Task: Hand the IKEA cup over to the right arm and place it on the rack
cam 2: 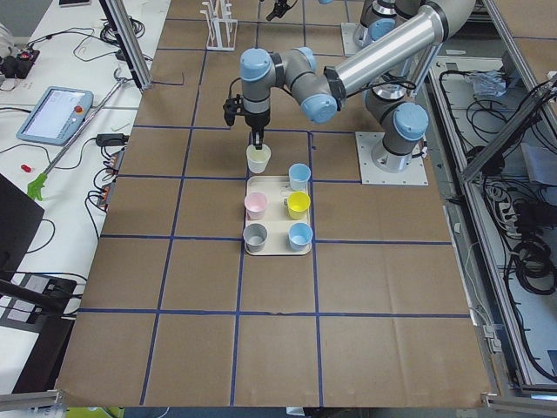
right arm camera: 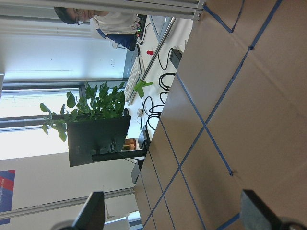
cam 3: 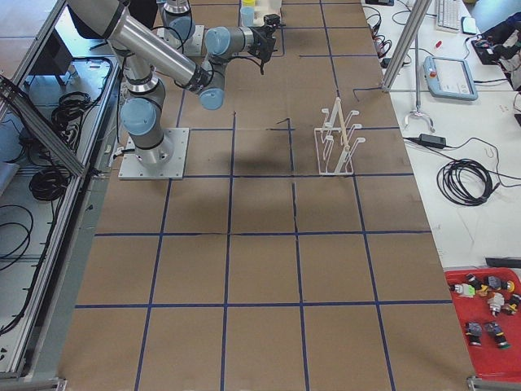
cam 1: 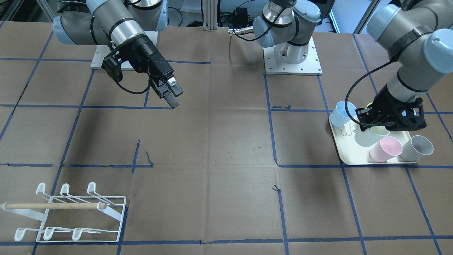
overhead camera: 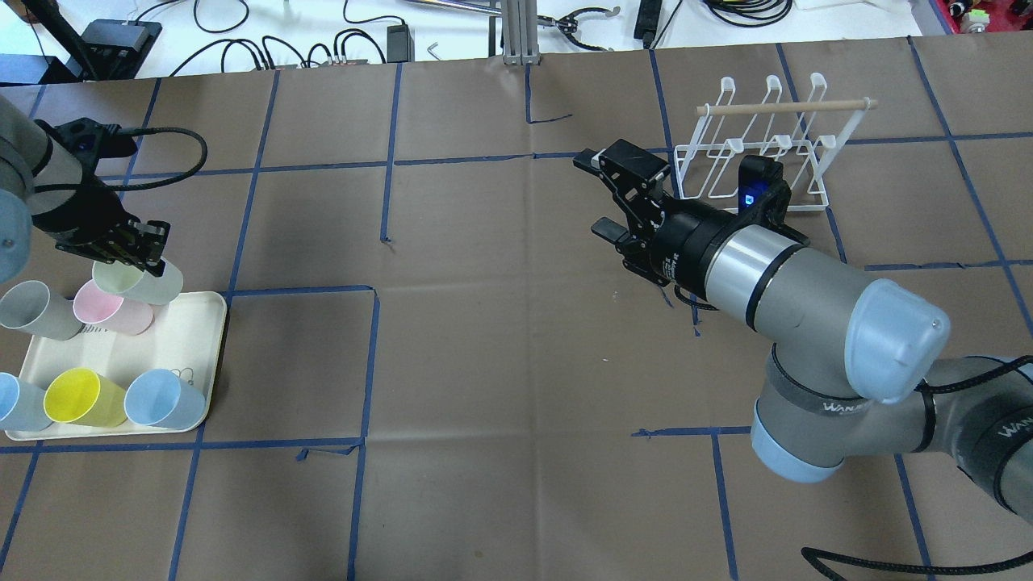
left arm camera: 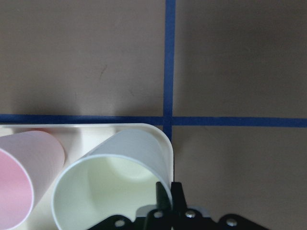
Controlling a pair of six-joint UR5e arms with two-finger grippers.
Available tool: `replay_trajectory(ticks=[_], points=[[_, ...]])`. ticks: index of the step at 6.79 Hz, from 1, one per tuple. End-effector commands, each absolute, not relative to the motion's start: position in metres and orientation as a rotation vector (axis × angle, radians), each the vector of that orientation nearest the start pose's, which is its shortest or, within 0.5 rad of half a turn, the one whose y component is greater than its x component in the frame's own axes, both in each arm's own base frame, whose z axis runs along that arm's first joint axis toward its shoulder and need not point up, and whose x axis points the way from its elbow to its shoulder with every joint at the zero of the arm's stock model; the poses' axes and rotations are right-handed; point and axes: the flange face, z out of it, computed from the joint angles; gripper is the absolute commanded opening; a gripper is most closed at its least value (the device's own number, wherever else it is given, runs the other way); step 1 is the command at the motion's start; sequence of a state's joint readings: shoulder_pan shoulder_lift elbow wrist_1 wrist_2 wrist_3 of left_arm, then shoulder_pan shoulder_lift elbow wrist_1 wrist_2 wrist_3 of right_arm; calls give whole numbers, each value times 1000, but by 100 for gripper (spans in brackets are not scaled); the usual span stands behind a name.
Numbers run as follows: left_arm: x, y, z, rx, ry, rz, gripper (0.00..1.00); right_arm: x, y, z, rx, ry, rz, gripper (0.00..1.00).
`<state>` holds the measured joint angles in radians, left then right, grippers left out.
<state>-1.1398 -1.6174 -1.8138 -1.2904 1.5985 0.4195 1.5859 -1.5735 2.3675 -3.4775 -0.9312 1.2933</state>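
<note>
A pale green IKEA cup hangs tilted over the far corner of the cream tray. My left gripper is shut on its rim, one finger inside the wall and one outside. The same cup and left gripper show at the overhead view's left. My right arm's gripper hovers open over mid-table with nothing between its fingers. Behind it stands the white wire rack, its prongs bare. In the front-facing view the rack is far from the right gripper.
Standing on the tray are a grey cup, a pink cup, a yellow cup and two blue cups. Cables and tools sit past the table's far edge. A person shows in the right wrist view.
</note>
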Motion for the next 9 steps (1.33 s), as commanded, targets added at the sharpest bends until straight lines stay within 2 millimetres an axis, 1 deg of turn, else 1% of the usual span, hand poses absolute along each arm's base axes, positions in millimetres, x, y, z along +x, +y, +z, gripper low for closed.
replay_trajectory(ticks=[1, 2, 3, 4, 5, 6, 7, 8, 9], points=[[89, -511, 450, -13, 3145, 99, 0, 197, -389, 361, 847, 1795, -578, 100], [90, -517, 462, -12, 3169, 78, 0, 197, -390, 358, 857, 1799, -569, 100], [91, -525, 457, 4, 3179, 74, 0, 198, -390, 359, 854, 1796, -571, 100], [87, -541, 454, 26, 3262, -23, 0, 198, -389, 361, 845, 1800, -576, 100], [76, -556, 455, 53, 3347, -207, 0, 198, -390, 356, 854, 1806, -564, 100], [59, -565, 459, 80, 3501, -426, 0, 198, -390, 356, 854, 1806, -564, 100], [47, -570, 474, 123, 3578, -633, 0, 198, -390, 355, 854, 1807, -564, 100], [33, -576, 488, 211, 3591, -855, 0, 198, -390, 356, 855, 1808, -563, 100], [5, -580, 499, 387, 3550, -1069, 0, 198, -390, 355, 856, 1808, -561, 100]])
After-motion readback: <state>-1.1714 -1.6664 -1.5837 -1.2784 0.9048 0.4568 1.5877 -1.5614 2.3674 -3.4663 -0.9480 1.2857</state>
